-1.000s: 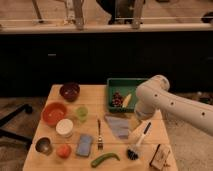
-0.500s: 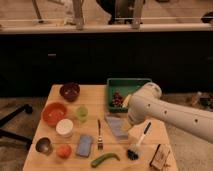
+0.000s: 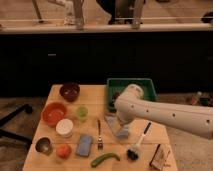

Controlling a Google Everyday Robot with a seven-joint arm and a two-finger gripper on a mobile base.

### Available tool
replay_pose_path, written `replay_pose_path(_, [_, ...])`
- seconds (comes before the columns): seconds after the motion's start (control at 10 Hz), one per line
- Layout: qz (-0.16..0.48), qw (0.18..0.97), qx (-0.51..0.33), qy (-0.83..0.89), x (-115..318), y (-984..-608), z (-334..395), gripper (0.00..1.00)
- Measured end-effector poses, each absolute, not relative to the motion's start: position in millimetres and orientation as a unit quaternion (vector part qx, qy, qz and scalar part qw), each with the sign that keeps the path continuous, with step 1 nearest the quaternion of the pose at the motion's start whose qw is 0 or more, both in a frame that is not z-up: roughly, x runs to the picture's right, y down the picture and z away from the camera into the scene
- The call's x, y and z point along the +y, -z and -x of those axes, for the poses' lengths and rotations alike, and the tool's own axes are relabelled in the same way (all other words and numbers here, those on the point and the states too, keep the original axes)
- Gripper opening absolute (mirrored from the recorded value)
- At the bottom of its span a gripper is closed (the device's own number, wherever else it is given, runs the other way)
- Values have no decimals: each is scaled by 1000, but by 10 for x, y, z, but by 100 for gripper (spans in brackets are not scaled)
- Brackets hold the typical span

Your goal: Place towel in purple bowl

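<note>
We see the gripper (image 3: 118, 123) low over the towel (image 3: 121, 132), fingers spread wide and gripping nothing. The towel lies flat on the bench (image 3: 150, 146), mid-right, just beside the fork (image 3: 99, 135). The purple bowl (image 3: 69, 91) sits far-left, well apart from it.
</note>
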State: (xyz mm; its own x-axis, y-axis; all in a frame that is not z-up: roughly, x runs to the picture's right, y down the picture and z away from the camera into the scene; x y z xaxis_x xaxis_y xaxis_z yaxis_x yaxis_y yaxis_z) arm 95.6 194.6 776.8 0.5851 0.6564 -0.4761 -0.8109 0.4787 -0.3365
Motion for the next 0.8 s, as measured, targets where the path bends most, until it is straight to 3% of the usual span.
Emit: replay_pose_path(0.8, [314, 852, 149, -391, 2245, -8305, -801, 80])
